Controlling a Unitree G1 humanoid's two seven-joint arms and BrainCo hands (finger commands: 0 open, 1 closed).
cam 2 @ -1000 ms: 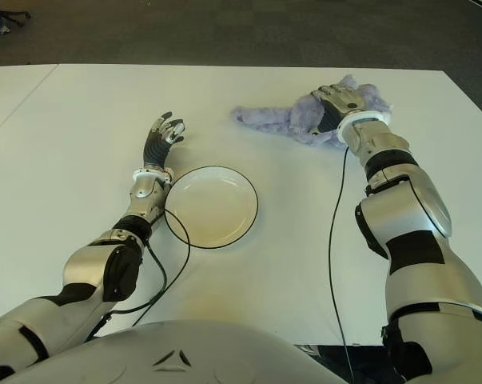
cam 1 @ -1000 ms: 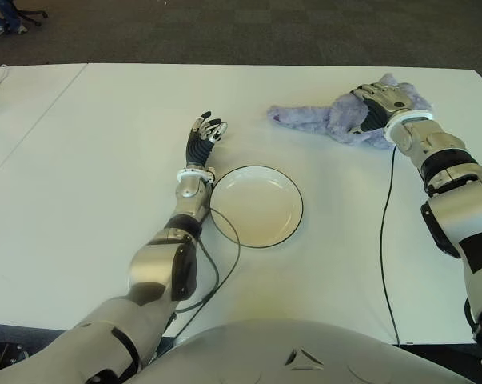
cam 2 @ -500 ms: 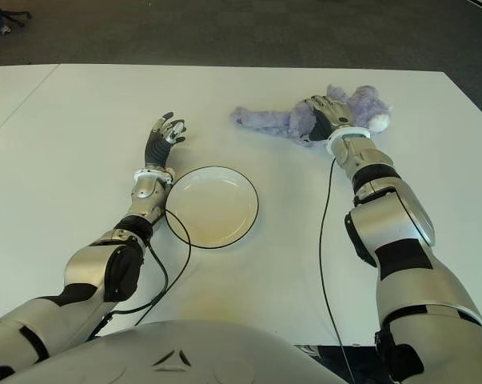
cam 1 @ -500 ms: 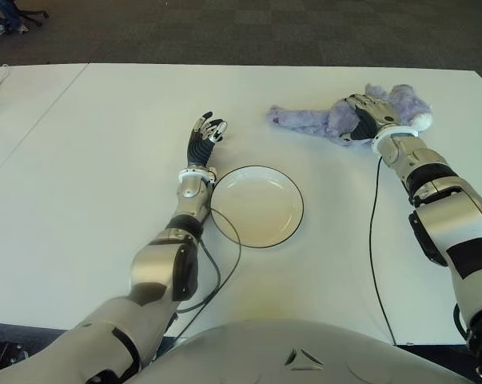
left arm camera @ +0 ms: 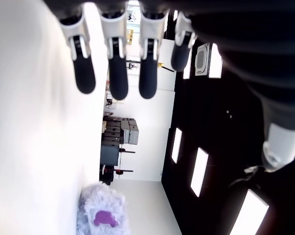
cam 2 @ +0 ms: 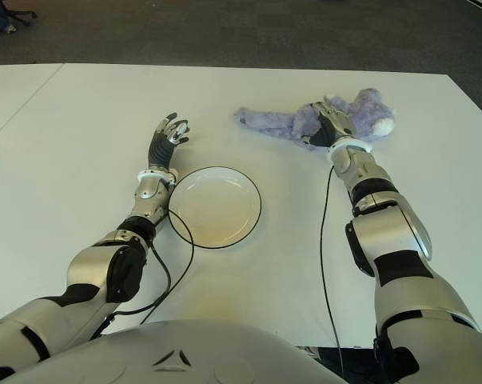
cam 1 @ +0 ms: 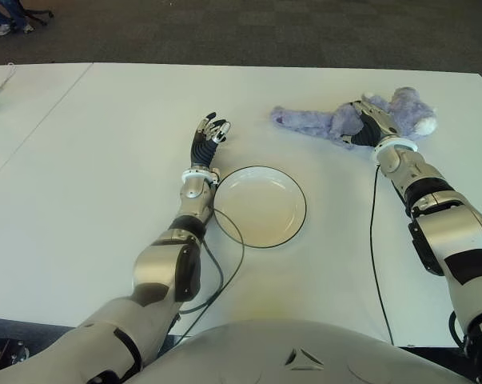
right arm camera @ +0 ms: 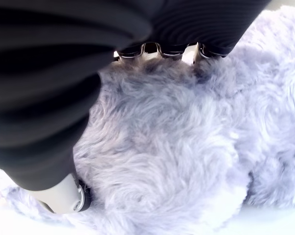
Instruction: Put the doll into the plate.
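Your right hand (cam 1: 367, 124) has its fingers nearly open on the fluffy lavender plush doll (cam 1: 336, 122), which lies on the white tabletop (cam 1: 97, 176) beneath the palm; the wrist view shows fingertips buried in fur, so count it as contact. The white round plate with a dark rim (cam 1: 260, 206) sits well apart, toward your left hand (cam 1: 209, 134), whose open, empty fingers stand just beside that rim. Soft fur may slip free when lifted, or limp limbs may drape over the rim.

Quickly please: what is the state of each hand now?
Left hand: open, holding nothing, beside the white round plate.
Right hand: fingers nearly open on the fluffy purple plush doll lying on the table.
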